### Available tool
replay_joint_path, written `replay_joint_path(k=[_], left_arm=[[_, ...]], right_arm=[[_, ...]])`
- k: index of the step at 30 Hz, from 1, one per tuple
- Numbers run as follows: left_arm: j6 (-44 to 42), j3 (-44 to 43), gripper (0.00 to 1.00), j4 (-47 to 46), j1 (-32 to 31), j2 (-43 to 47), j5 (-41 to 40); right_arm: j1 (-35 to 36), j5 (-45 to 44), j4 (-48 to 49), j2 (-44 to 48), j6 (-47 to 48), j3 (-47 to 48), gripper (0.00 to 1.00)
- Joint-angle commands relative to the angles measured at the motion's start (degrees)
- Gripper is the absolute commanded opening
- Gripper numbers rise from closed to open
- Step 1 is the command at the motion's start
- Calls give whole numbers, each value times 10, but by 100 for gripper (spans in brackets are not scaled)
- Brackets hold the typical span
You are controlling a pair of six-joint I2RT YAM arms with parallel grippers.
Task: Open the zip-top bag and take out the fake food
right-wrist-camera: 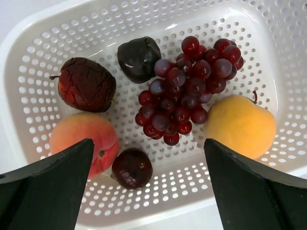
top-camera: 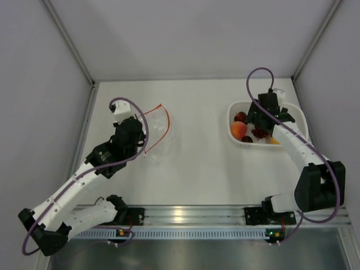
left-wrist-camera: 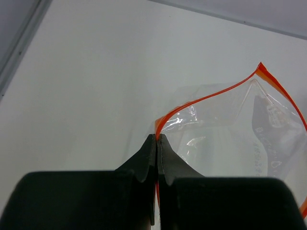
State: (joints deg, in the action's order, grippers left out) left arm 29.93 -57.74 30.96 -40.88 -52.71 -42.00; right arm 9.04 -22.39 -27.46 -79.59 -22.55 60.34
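Observation:
The clear zip-top bag point(top-camera: 158, 135) hangs above the table at the left with its mouth spread; nothing shows inside it point(left-wrist-camera: 225, 124). My left gripper point(left-wrist-camera: 158, 136) is shut on its red-orange zip strip point(left-wrist-camera: 201, 98). The fake food sits in the white perforated basket point(top-camera: 238, 143): a grape bunch point(right-wrist-camera: 189, 88), an orange-red peach point(right-wrist-camera: 84, 141), a yellow-orange fruit point(right-wrist-camera: 240, 124), a wrinkled dark red piece point(right-wrist-camera: 86, 84), a blackish piece point(right-wrist-camera: 139, 57) and a small dark red one point(right-wrist-camera: 132, 167). My right gripper point(right-wrist-camera: 148, 158) hangs open above the basket, holding nothing.
The basket point(right-wrist-camera: 43, 43) stands near the right wall of the enclosure. White walls close in the table at the back and on both sides. The arms' mounting rail point(top-camera: 185, 216) runs along the near edge.

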Motion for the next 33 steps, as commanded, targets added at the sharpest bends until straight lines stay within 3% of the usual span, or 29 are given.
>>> replay_joint_path(k=[1, 6, 10, 14, 25, 26, 29, 30, 33], left_arm=[[-27, -38, 0, 22, 5, -14, -99], [-43, -76, 0, 21, 8, -64, -241], [-79, -120, 0, 18, 14, -140, -303], [-99, -153, 0, 18, 27, -201, -263], [-90, -240, 2, 17, 42, -430, -87], [-84, -246, 6, 16, 43, -435, -74], [-64, -270, 35, 6, 44, -433, -18], [-59, -273, 59, 2, 44, -428, -1], [-52, -273, 86, -13, 43, -400, 15]], right_arm=[[-6, 16, 0, 46, 3, 31, 99], [-2, 127, 17, 116, 25, 17, 99], [-1, 176, 20, 185, 37, -3, 99], [-1, 189, -7, 253, 43, 2, 100], [-1, 220, -66, 327, 71, 18, 99], [-1, 221, -66, 327, 71, 15, 99], [-1, 220, -67, 325, 76, 7, 100], [-1, 219, -66, 325, 75, 5, 99], [-1, 218, -55, 323, 73, -3, 99]])
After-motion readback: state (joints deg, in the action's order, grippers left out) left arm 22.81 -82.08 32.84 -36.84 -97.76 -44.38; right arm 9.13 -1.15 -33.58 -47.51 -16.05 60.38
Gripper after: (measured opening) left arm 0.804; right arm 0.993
